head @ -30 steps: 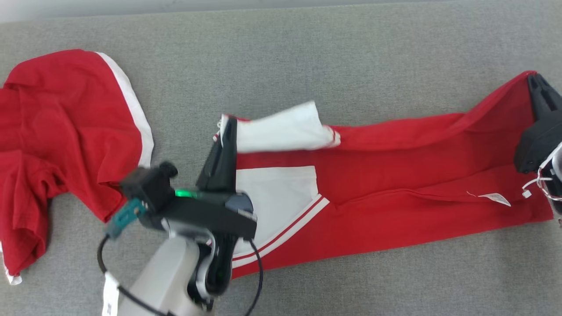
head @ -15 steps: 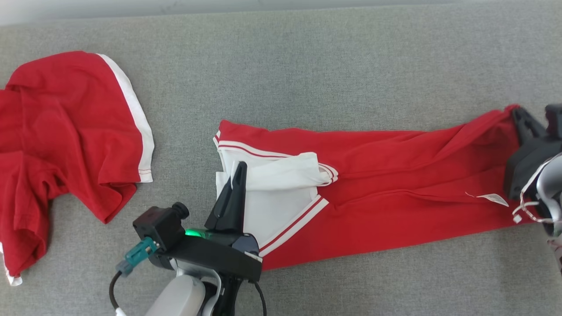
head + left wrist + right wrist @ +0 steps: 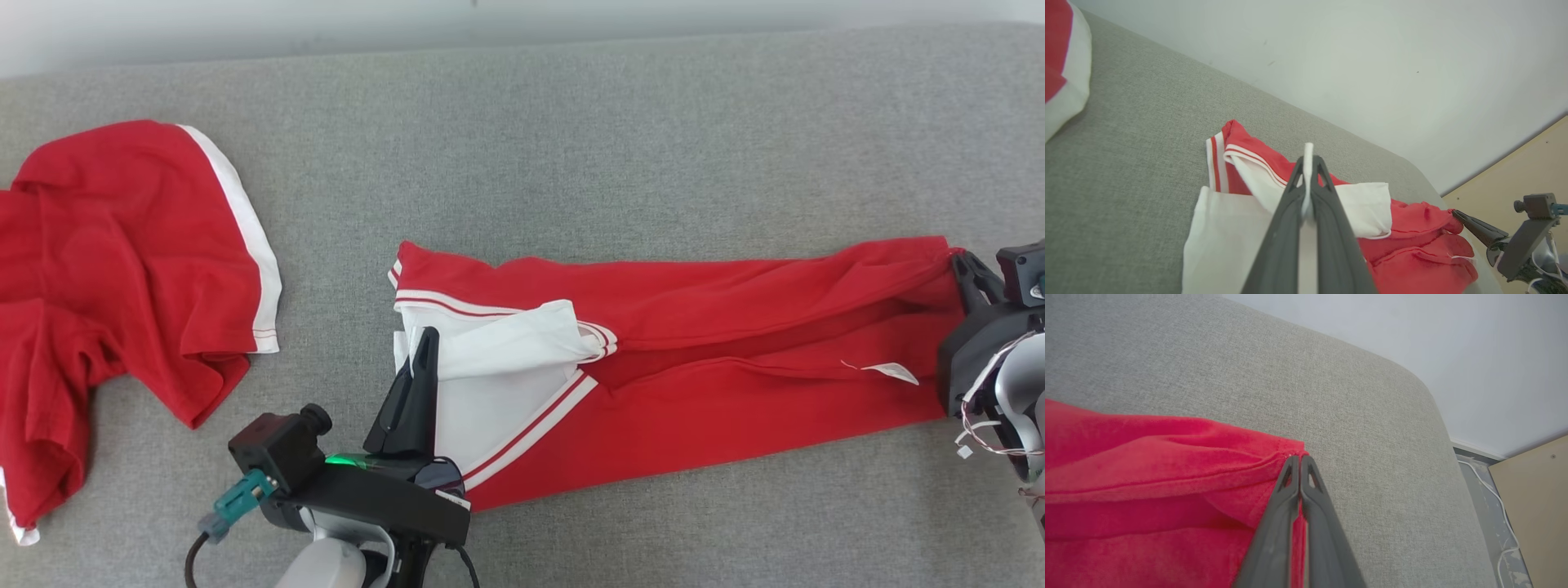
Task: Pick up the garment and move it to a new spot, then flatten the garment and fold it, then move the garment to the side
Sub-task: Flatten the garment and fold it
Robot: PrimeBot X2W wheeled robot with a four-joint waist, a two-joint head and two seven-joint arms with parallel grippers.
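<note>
Stretching across the middle of the head view, the garment [image 3: 694, 392] lies long and narrow on the grey surface [image 3: 571, 147], with its right corner at the frame's right edge. The left claw [image 3: 426, 335] is clamped on a white fold at lower centre. The right claw [image 3: 955, 260] is clamped on the red corner. Bare surface runs above and below, and a second shirt [image 3: 122, 269] takes the far left. A second ago the white flap was lifted higher; now it lies down, and the left claw sits lower.
</note>
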